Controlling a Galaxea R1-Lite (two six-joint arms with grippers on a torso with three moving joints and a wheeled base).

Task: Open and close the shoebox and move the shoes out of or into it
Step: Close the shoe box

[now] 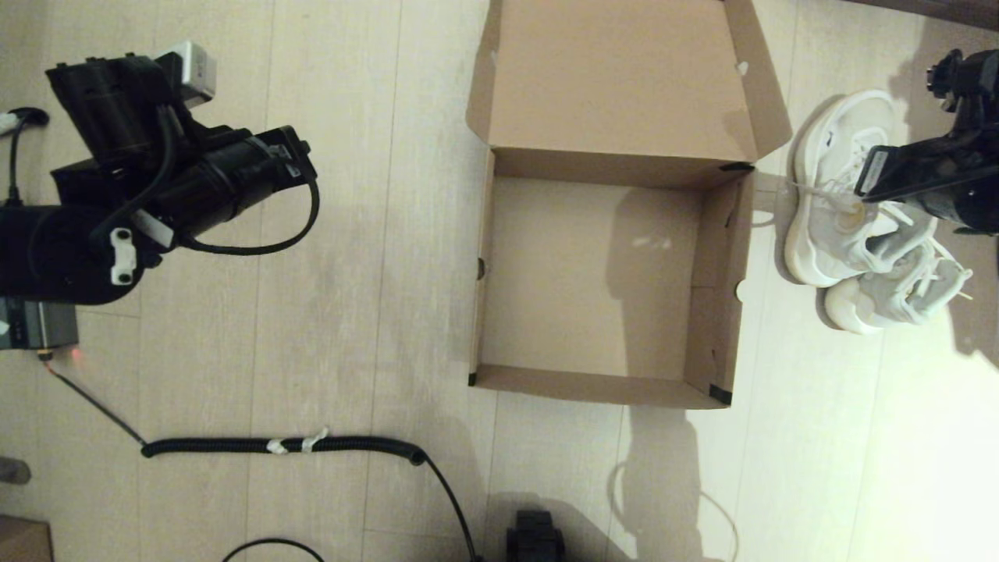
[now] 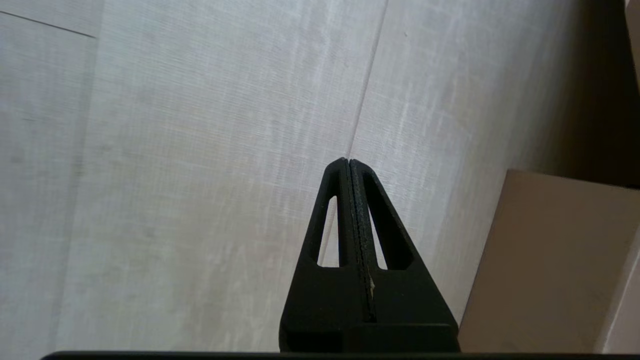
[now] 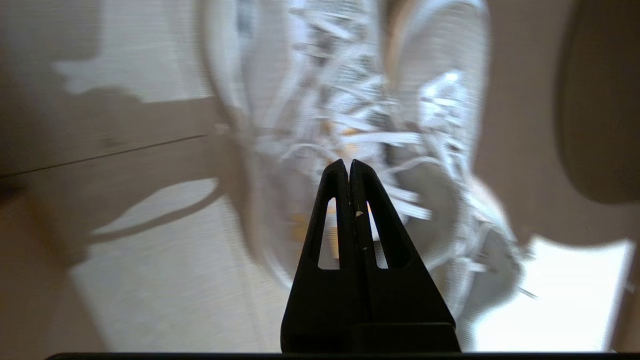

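The brown shoebox (image 1: 722, 312) stands open in the middle of the floor, its lid (image 1: 616, 70) folded back on the far side, and nothing lies inside it. The two white shoes (image 1: 839, 187) lie on the floor just right of the box, one overlapping the other (image 1: 897, 293). My right gripper (image 1: 862, 181) hovers over the laces of the farther shoe, shut with nothing between its fingers. In the right wrist view the shut gripper (image 3: 348, 162) points at the blurred shoes (image 3: 350, 90). The left gripper (image 2: 348, 161) is shut and empty over bare floor, its arm (image 1: 179, 179) moving at the far left.
A coiled black cable (image 1: 289, 445) runs across the floor in front of the box on the left. A grey device with a red light (image 1: 35, 332) sits at the left edge. A brown cardboard piece (image 2: 550, 260) shows in the left wrist view.
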